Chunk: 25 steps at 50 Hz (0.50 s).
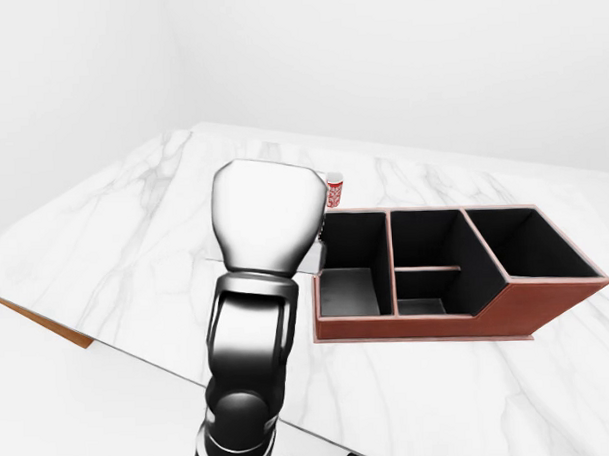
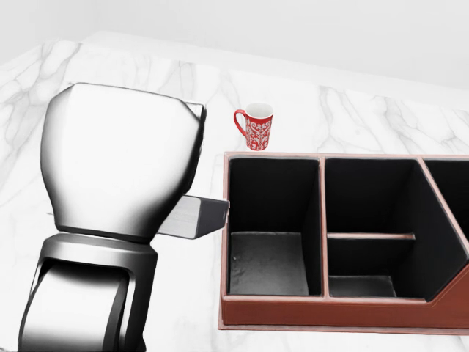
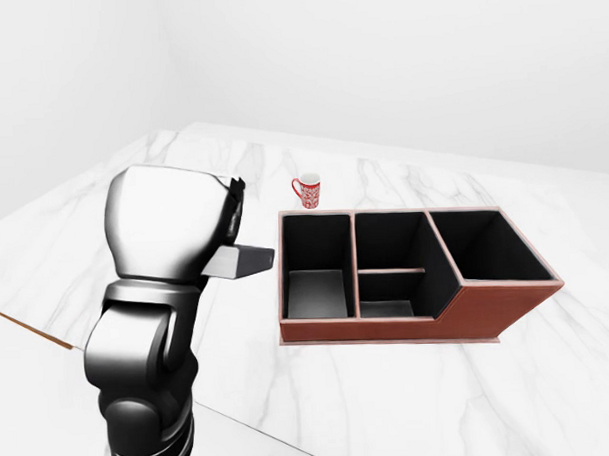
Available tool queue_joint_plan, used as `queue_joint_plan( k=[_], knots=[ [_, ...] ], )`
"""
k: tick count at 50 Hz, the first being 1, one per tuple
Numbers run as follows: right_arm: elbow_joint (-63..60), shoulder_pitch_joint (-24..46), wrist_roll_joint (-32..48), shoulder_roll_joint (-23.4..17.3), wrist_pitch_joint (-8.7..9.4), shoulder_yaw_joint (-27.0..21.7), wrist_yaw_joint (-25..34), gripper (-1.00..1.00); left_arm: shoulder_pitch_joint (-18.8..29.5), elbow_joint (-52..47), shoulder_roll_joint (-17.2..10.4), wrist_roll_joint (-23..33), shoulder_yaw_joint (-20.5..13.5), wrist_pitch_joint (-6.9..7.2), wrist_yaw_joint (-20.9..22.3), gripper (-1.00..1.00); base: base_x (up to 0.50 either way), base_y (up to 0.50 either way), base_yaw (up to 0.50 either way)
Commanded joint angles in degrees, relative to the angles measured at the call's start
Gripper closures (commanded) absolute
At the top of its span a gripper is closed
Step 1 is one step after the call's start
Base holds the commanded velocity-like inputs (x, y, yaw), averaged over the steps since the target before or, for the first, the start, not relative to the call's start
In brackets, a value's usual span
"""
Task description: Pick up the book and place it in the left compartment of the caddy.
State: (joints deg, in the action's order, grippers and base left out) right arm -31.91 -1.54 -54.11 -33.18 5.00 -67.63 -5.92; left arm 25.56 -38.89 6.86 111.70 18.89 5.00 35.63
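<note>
The book (image 2: 196, 217) is a grey slab held level above the marble table (image 2: 139, 81). Only its right end shows, sticking out from behind my left hand, and it reaches almost to the caddy's left wall. My left hand (image 3: 232, 213) is shut on the book, with its fingers mostly hidden behind the silver wrist. The brown caddy (image 2: 271, 155) stands at the right with black insides. Its left compartment (image 2: 267, 262) has nothing in it. My right hand does not show in any view.
A red patterned mug (image 2: 256, 125) stands on the table just above the caddy's left corner in the head view. The table's near edge (image 1: 48, 322) runs diagonally at the lower left of the left-eye view. The caddy's middle compartment has a low divider (image 2: 370, 236).
</note>
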Motion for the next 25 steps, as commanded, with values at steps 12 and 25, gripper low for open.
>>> queue_joint_plan(
  k=[12,25],
  knots=[
    [0.19,0.24,0.17,-0.09,0.0,0.23,0.05,-1.0,9.06,10.49,-1.37,1.3,14.22,0.0,-0.47,1.0,0.0,0.0,0.0],
    [0.19,0.07,-1.47,-0.53,0.0,-0.27,-1.08,-1.0,8.87,15.9,2.22,1.3,13.94,0.0,-3.69,1.0,0.0,0.0,0.0]
  ],
)
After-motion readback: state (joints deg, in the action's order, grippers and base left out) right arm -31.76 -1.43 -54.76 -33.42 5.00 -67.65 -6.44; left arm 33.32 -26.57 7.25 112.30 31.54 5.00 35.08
